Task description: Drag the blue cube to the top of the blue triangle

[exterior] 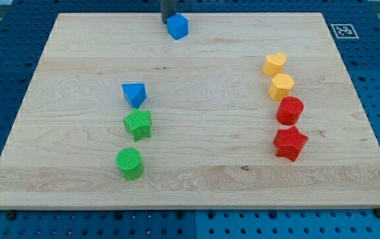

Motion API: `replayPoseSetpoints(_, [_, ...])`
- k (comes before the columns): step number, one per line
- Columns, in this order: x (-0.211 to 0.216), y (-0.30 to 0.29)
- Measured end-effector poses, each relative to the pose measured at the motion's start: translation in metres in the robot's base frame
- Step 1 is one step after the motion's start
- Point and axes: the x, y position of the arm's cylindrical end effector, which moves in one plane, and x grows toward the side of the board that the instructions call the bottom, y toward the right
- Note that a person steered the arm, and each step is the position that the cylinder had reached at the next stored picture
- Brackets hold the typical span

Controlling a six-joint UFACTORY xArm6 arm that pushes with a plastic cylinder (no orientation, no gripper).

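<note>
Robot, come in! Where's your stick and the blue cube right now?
My tip at the view's top, touching blue cube. Blue triangle well below-left. Nothing between them.

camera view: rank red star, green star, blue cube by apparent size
1. red star
2. green star, only slightly smaller, so the top two are close
3. blue cube, smallest, though it sits farthest up the board, so distance may account for that

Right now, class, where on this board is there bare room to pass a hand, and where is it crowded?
Free: the wide middle strip between the blue triangle column and the yellow blocks; also the board's bottom edge. Crowded: the view's right column down to the red star, and the top edge where my tip touches the blue cube.
</note>
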Motion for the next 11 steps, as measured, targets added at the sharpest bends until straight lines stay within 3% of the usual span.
replayPoseSetpoints(3, [0.012,0.040])
replayPoseSetpoints(6, [0.087,0.020])
replayPoseSetpoints(7, [0.095,0.001])
replayPoseSetpoints(11, [0.072,-0.065])
